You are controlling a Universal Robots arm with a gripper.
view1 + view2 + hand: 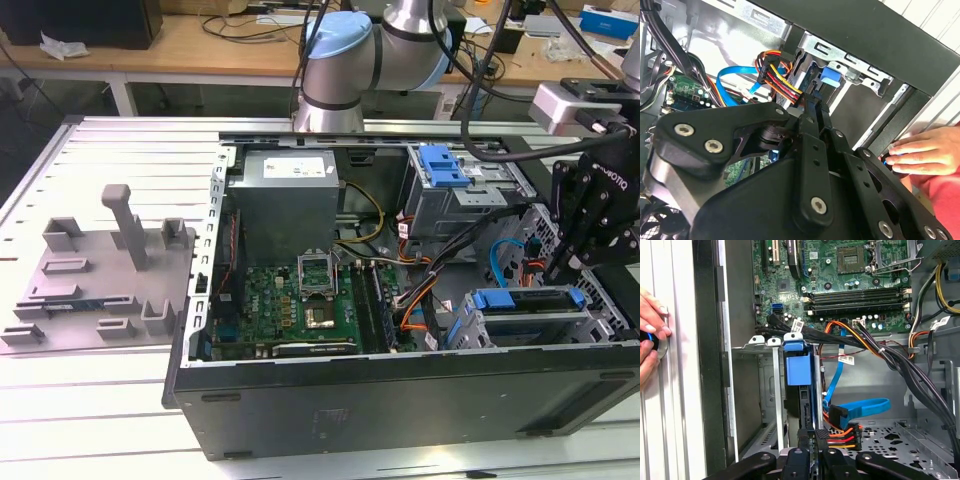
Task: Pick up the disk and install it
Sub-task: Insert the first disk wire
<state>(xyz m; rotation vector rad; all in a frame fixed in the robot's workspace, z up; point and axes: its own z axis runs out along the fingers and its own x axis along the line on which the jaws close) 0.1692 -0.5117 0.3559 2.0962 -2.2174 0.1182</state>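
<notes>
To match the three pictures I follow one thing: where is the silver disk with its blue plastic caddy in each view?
Exterior view: the silver disk in its blue plastic caddy lies in the metal cage, toward the exterior view's right.
First wrist view: the disk's blue end sits in that cage.
Second wrist view: the same blue end, beside the case wall.
Shared landmark: the flat blue cable.

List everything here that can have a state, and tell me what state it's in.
Black tower computer case: lying on its side, side panel off.
Silver hard drive in a blue plastic caddy: standing on edge inside the silver metal drive cage.
Black robot gripper: at the drive's end.
Black memory slots: empty.
Processor socket: uncovered, no cooler.
Person's hand: resting outside the case.
</notes>
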